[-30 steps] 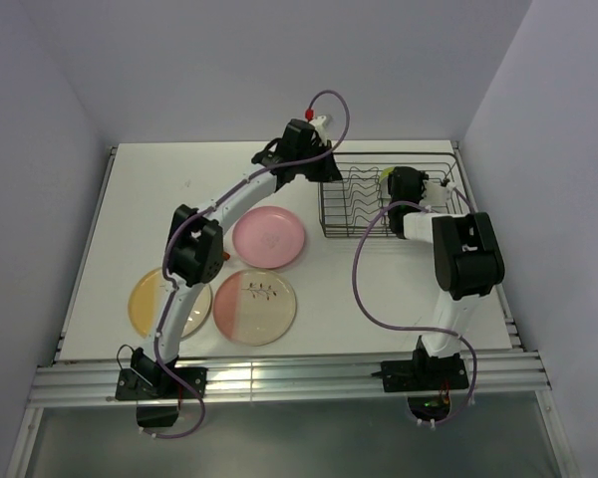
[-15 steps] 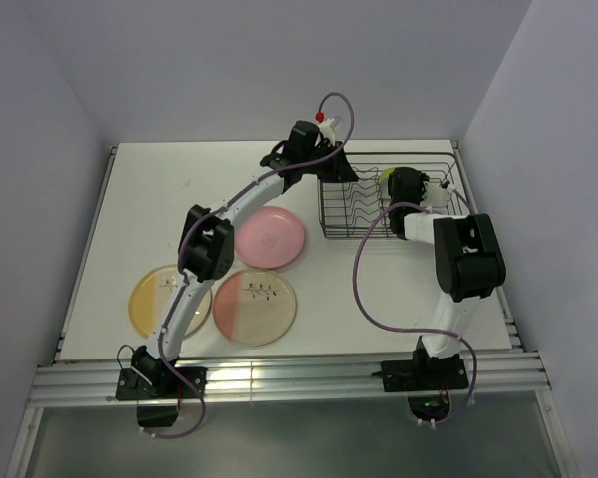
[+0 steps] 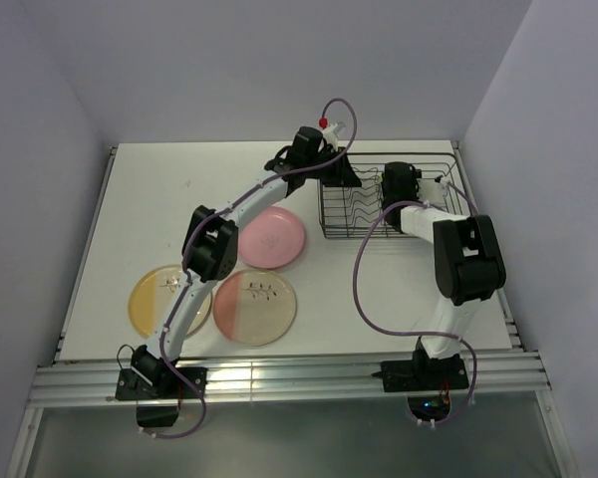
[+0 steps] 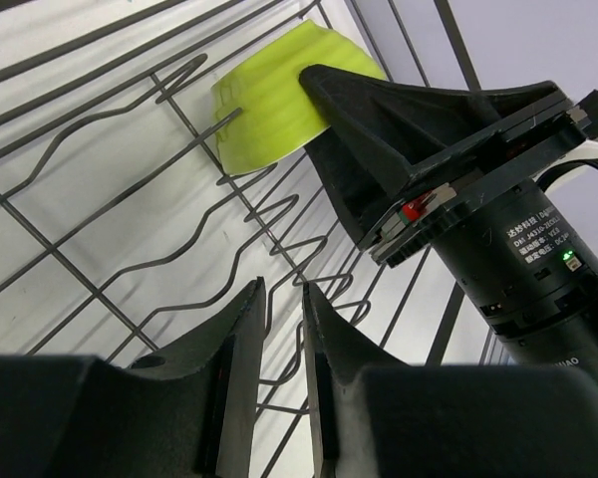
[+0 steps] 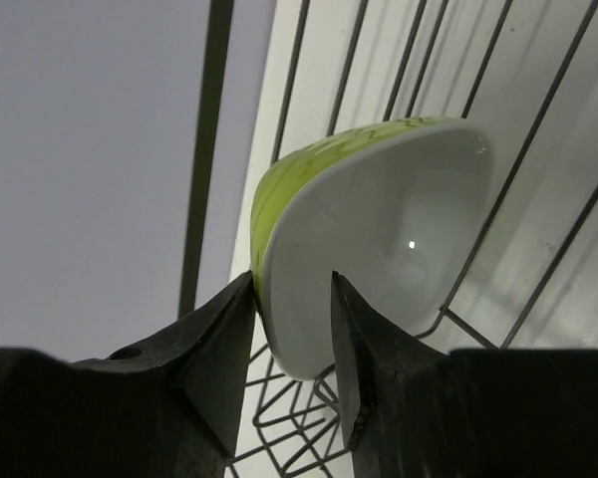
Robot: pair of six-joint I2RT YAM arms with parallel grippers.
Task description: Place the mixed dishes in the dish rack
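Right gripper: jaws spread, one finger on either side of the rim of the lime-green bowl
Bowl position: tipped on edge inside the dish rack
Left gripper: jaws slightly parted, empty, above the rack wires
Outside rack: pink plate, pink-and-cream plate and yellow-and-cream plate, flat on the table

The left arm reaches toward 1 o'clock, the right toward 10 o'clock in the top view, grippers slightly parted
The left arm climbs from the left base at 7 o'clock, bends at its elbow and runs out long toward 1 o'clock, and the left gripper shows only a narrow slit between its black fingers. The right arm stands up from the right base at 5 o'clock, folds at its bulky upper joint and turns its forearm toward 10 o'clock, and the right gripper has its fingers somewhat wider apart
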